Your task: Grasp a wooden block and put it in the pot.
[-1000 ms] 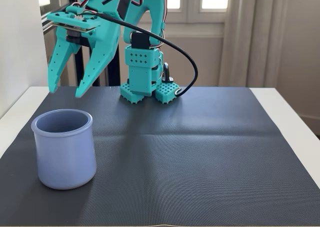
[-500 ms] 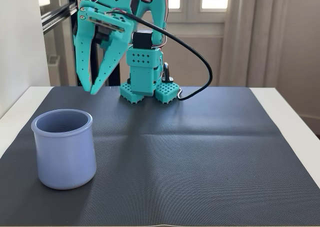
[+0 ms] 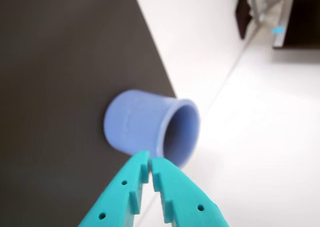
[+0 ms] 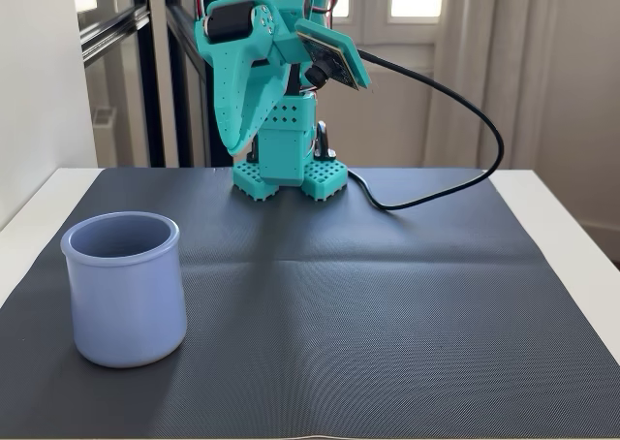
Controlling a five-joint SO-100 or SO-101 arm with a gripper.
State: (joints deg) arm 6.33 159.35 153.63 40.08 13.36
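Note:
The periwinkle-blue pot [image 4: 126, 299] stands upright at the front left of the dark mat in the fixed view. In the wrist view the pot [image 3: 145, 127] lies just beyond my fingertips, with its mouth turned to the right. My teal gripper [image 3: 150, 161] has its jaws together with nothing between them. In the fixed view the gripper [image 4: 238, 149] hangs tip-down at the back by the arm's base, far from the pot. The wooden block shows in neither view. The fixed view shows the pot's bottom edge.
A dark ribbed mat [image 4: 368, 304] covers the white table [image 4: 572, 227]. The arm's base [image 4: 289, 173] stands at the mat's back edge, and a black cable [image 4: 455, 183] loops to its right. In the wrist view the mat's edge [image 3: 155, 52] runs just behind the pot.

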